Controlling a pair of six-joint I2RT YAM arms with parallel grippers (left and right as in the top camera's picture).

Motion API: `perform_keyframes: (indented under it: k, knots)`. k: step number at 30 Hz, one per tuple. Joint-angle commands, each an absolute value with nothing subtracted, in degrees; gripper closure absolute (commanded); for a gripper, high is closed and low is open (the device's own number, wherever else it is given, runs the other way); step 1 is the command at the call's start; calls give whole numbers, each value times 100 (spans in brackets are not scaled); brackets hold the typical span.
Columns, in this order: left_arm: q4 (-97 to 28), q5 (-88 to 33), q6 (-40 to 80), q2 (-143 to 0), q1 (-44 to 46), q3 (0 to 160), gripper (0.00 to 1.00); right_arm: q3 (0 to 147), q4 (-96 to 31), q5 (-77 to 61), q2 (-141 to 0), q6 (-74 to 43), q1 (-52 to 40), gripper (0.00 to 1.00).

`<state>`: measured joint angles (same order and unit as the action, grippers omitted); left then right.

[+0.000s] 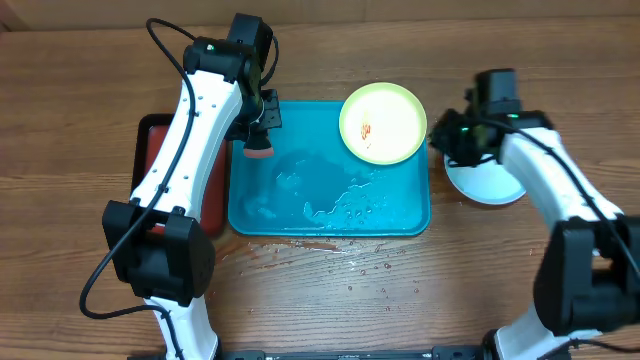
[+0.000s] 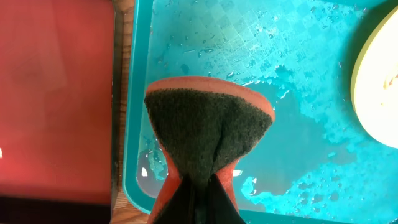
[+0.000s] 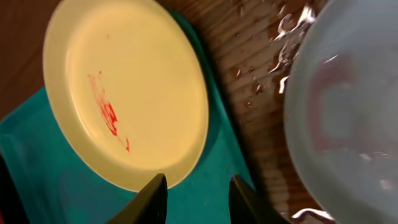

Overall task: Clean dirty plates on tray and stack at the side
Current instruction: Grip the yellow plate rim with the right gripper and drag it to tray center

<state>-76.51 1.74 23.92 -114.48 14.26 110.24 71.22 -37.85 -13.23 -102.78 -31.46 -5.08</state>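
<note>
Overhead, near to far: blue tray (image 1: pixel 300 205) lies flat and wet, long side going left-right. L gripper (image 1: pixel 258 128) pinches a sponge (image 1: pixel 257 150) at its left edge. Yellow plate (image 1: pixel 383 123), red smear, sits in far right corner. R gripper (image 3: pixel 199 194) has fingers apart, nothing in it. Pale plate (image 1: pixel 487 186) is on table, just right of tray.

A red-smeared yellow-green plate (image 1: pixel 382 123) overhangs a corner of the wet turquoise tray (image 1: pixel 300 140); a pale plate (image 1: pixel 487 186) lies flat just beside.

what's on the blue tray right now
A yellow-green plate with a red smear rests at the far right corner of the tray, and water is pooled over its floor. A sponge hangs over the left edge. What lies under the plate is covered.
</note>
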Motion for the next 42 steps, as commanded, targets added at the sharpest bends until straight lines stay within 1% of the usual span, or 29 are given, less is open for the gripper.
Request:
perform_keyframes:
  k: [1, 5, 7, 10, 13, 18, 22, 26, 28, 29, 31, 33, 36, 38, 40, 42]
  knots:
    - [-7634, 189, 2491, -11437, 1466, 11072, 96, 7229, -3658, -676, -10643, -3929, -834, 66]
    - [-7634, 187, 2491, -11437, 1466, 11072, 96, 7229, -3409, -644, -10906, -3951, -1007, 67]
    - [-7634, 189, 2491, -11437, 1466, 11074, 96, 7229, -3341, -646, -11000, -3948, -1052, 71]
    - [-7636, 187, 2491, -11437, 1466, 11072, 96, 7229, -3339, -648, -11131, -3946, -1144, 81]
    - [-7634, 187, 2491, -11437, 1466, 11072, 96, 7227, -3378, -646, -11187, -3920, -1251, 87]
    - [-7634, 187, 2491, -11437, 1466, 11072, 96, 7223, -3415, -642, -11231, -3900, -1520, 91]
    - [-7649, 189, 2488, -11437, 1466, 11072, 96, 7223, -3590, -648, -11231, -3900, -1769, 96]
    - [-7651, 189, 2488, -11437, 1466, 11072, 96, 7223, -4053, -690, -11231, -3826, -2073, 96]
    - [-7644, 187, 2491, -11437, 1466, 11072, 96, 7223, -4250, -832, -11231, -3566, -2237, 96]
    - [-7644, 189, 2491, -11437, 1466, 11072, 96, 7225, -4305, -845, -11231, -3492, -2287, 95]
    - [-7644, 189, 2491, -11437, 1466, 11072, 96, 7236, -4379, -845, -11227, -3308, -2355, 87]
    - [-7647, 189, 2491, -11437, 1466, 11072, 96, 7273, -4383, -862, -11227, -3159, -2355, 75]
    - [-7644, 189, 2491, -11437, 1466, 11072, 96, 7397, -4311, -860, -11227, -2644, -2298, 53]
    - [-7644, 187, 2491, -11437, 1466, 11072, 96, 7435, -4106, -862, -11227, -2220, -2250, 42]
    - [-7644, 187, 2491, -11437, 1466, 11072, 96, 7435, -3881, -858, -11227, -1828, -2206, 35]
    - [-7647, 187, 2491, -11437, 1466, 11072, 96, 7432, -3701, -838, -11231, -1514, -2169, 33]
